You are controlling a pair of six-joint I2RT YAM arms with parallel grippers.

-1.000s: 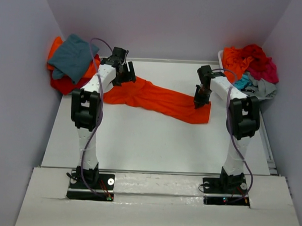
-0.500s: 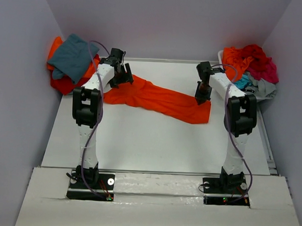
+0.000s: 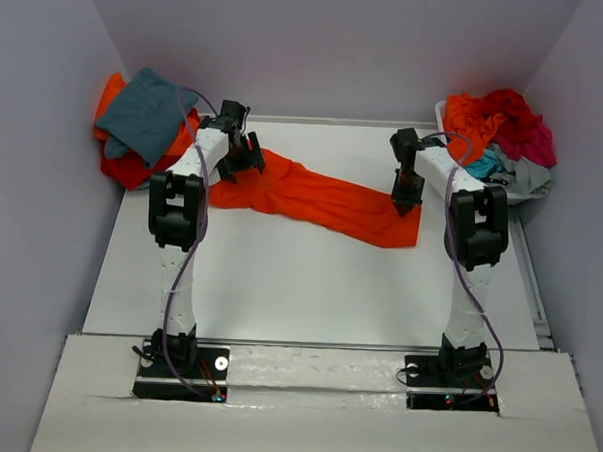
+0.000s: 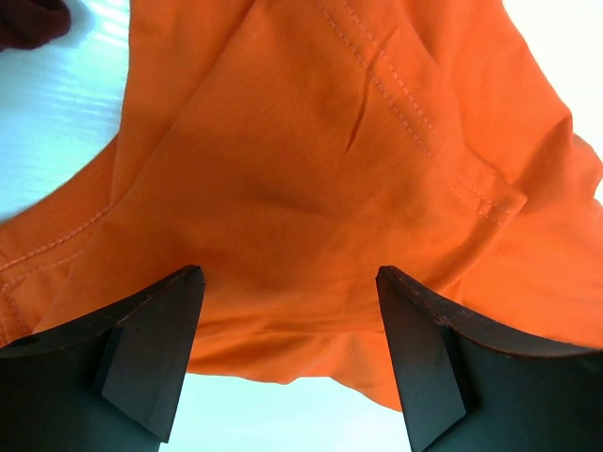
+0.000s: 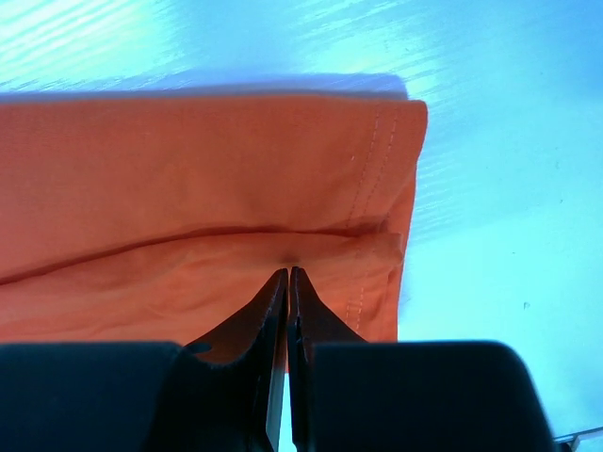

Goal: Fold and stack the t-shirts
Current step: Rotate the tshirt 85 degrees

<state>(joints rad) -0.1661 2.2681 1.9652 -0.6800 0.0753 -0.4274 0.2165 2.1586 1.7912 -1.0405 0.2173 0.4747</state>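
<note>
Light, limp orange shirt (image 3: 313,196): my right end effector (image 5: 288,273) is shut but empty, just over the cloth by the hem; my left end effector (image 4: 287,278), released, should take a stitched edge

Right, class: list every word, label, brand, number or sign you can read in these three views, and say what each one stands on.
No text can be read in any view.
orange t-shirt: plain cloth, only stitching, no label showing.
left shirt pile and right shirt pile: plain colours, no print visible.
table: bare white, no markings.
</note>
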